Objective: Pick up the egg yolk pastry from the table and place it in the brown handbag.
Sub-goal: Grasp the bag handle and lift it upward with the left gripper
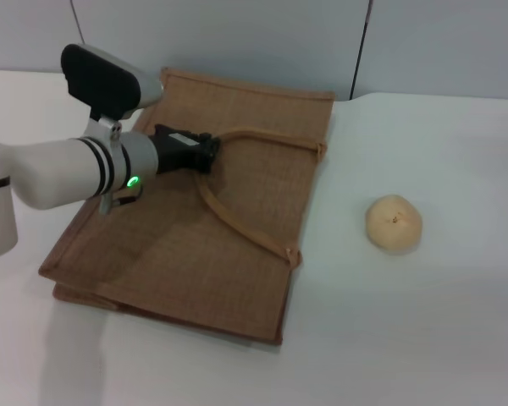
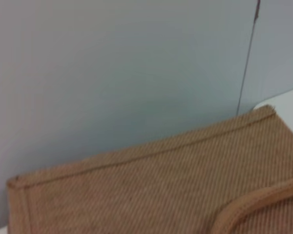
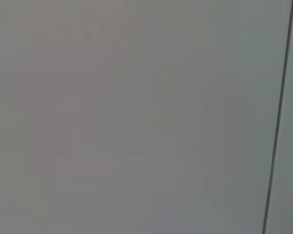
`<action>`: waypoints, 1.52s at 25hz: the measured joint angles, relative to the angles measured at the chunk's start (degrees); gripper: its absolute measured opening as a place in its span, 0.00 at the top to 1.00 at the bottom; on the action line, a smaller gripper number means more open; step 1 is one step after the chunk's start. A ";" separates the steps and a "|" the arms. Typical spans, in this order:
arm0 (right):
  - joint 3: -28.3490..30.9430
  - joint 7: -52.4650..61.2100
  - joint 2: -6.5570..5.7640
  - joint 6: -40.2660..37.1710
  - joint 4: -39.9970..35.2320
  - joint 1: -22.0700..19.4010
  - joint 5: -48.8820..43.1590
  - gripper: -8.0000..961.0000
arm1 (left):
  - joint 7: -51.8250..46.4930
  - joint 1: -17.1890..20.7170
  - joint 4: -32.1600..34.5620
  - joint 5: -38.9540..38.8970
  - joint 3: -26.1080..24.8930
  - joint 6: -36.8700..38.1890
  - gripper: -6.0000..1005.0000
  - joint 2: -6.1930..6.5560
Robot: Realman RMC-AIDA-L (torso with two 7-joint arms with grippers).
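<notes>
Left hand (image 1: 210, 154) meets brown handbag (image 1: 178, 254) strap (image 1: 237, 222); finger spread indiscernible.

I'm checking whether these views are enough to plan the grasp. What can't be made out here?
- Left gripper: in the head view its fingers merge into one dark shape over the brown handbag; open or shut is unclear.
- Right gripper: in no view; the right wrist view shows only a blank wall.
- Handbag's mouth: lying flat, no opening visible.
- Egg yolk pastry: appears only in the head view.
</notes>
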 joint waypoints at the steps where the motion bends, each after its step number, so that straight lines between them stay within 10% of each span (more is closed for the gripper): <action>1: 0.00 0.00 0.00 0.00 0.00 0.00 0.00 0.07 | -0.32 -0.31 0.12 0.10 0.06 -0.12 0.88 0.00; 13: -0.14 0.00 -0.09 0.00 0.00 -0.74 -0.31 0.07 | -13.86 0.88 10.91 12.83 0.85 -0.88 0.88 0.41; 25: -2.99 0.48 0.08 0.01 1.38 -0.41 -0.43 0.07 | -39.78 12.12 39.14 37.42 -0.57 -8.30 0.88 0.93; 38: -10.21 12.04 0.11 0.09 2.16 -0.04 -4.74 0.07 | -59.33 13.03 60.49 59.89 -6.44 -24.16 0.87 0.36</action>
